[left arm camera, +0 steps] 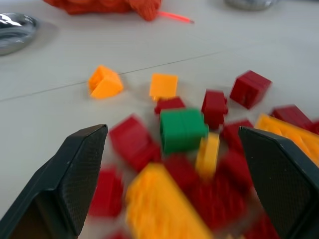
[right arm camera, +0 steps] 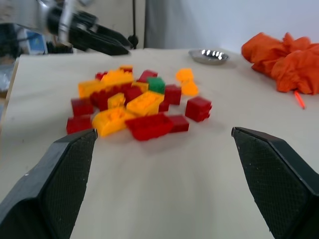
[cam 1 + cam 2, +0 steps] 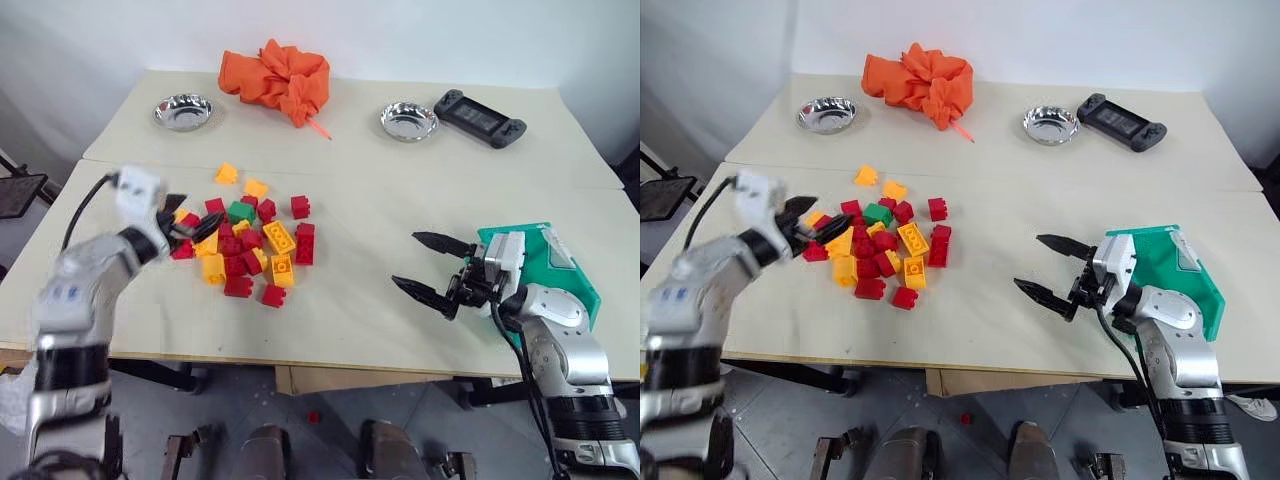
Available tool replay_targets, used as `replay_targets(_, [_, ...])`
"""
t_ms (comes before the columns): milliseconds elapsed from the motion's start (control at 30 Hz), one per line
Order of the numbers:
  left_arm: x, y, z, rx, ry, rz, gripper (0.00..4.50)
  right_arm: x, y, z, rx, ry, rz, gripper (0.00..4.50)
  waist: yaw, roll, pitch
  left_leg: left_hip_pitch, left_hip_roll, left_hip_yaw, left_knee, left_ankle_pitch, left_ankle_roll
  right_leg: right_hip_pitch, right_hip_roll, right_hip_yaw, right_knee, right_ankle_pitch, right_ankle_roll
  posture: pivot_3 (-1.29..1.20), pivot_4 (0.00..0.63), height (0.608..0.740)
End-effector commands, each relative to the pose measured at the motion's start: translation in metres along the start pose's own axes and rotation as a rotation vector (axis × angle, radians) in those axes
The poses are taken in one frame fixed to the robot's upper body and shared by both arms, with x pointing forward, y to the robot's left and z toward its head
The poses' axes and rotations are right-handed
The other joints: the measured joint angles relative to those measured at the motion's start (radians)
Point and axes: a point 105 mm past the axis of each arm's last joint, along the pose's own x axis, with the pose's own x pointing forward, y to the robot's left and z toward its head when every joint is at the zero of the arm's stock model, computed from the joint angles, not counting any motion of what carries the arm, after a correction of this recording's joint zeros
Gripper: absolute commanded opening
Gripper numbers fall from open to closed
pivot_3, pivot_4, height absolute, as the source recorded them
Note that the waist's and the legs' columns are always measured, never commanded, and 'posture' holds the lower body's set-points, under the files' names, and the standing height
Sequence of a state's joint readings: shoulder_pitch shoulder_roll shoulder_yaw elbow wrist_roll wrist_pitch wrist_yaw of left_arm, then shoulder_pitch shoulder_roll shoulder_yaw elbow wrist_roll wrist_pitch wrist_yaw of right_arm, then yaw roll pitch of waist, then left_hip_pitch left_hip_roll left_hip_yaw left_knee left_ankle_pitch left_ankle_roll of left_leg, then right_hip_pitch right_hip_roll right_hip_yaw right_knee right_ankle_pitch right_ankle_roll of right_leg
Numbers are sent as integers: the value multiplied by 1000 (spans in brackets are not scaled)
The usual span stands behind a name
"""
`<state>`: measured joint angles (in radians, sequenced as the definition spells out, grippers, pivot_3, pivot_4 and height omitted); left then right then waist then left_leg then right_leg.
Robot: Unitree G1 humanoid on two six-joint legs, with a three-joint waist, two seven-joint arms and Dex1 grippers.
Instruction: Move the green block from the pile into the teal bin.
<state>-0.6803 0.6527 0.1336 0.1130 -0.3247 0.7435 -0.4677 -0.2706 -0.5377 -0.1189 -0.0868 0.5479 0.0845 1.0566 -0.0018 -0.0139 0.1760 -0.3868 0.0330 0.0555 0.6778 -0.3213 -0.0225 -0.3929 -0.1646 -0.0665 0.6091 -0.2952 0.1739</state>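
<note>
The green block (image 3: 240,211) lies near the far edge of the pile (image 3: 245,245) of red and yellow-orange bricks, left of the table's middle. My left gripper (image 3: 190,218) hovers at the pile's left edge, open and empty. In the left wrist view the green block (image 1: 182,130) lies ahead between its two fingers (image 1: 75,174). The teal bin (image 3: 560,265) stands at the table's right front, partly hidden by my right arm. To the left of the bin, my right gripper (image 3: 405,260) is open and empty, pointing left toward the pile (image 2: 134,104).
An orange cloth (image 3: 278,80) lies at the back, with a steel bowl (image 3: 183,111) to its left and another (image 3: 408,121) to its right. A black game controller (image 3: 480,117) sits at the back right. One red brick (image 3: 314,416) is on the floor.
</note>
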Motion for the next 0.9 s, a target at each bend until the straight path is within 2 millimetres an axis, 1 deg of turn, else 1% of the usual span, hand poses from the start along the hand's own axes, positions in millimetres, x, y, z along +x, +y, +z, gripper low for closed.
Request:
replay_targets(33, [14,6,-6,-33,103,28,4459,4,9,13,-52,-11,66,4500,-7,0,0,1,0,1,-2,0,0,-1,0,0,0,0,0,0,150,740])
replay_targets(67, [20,8,-7,-55,126,40,4459,4,11,13,-60,3,82,4500,-7,0,0,1,0,2,-4,0,0,-1,0,0,-1,0,0,0,150,740])
replay_targets(133, [30,9,-9,-36,167,35,4459,2,10,15,-67,11,81,4500,-5,0,0,0,0,2,-4,0,0,-2,0,-1,-1,0,0,0,150,740])
replay_targets(300, [42,15,-12,22,217,45,4459,1,11,21,-77,12,75,4500,1,-1,1,0,0,2,-3,0,0,-2,0,-1,-2,0,0,0,150,740])
replay_targets(467, [55,0,-22,2,248,-53,4459,3,16,20,-71,6,68,4500,3,-1,1,0,0,2,-2,0,0,-1,0,-1,-2,0,0,0,150,740])
replay_targets(600, [60,-8,-24,11,278,-103,4459,5,18,21,-66,0,66,4500,4,-1,1,0,0,2,-1,0,0,-1,0,-1,-2,0,0,0,150,740])
replay_targets(833, [63,-3,-32,34,344,-97,4459,8,20,23,-64,-16,62,4500,0,-1,1,0,0,2,-2,0,0,-1,0,-1,-1,0,0,0,150,740])
replay_targets(900, [63,-3,-39,56,379,-101,4075,8,21,23,-62,-20,57,4500,0,-1,1,0,0,2,-2,0,0,-1,0,-1,-1,0,0,0,150,740])
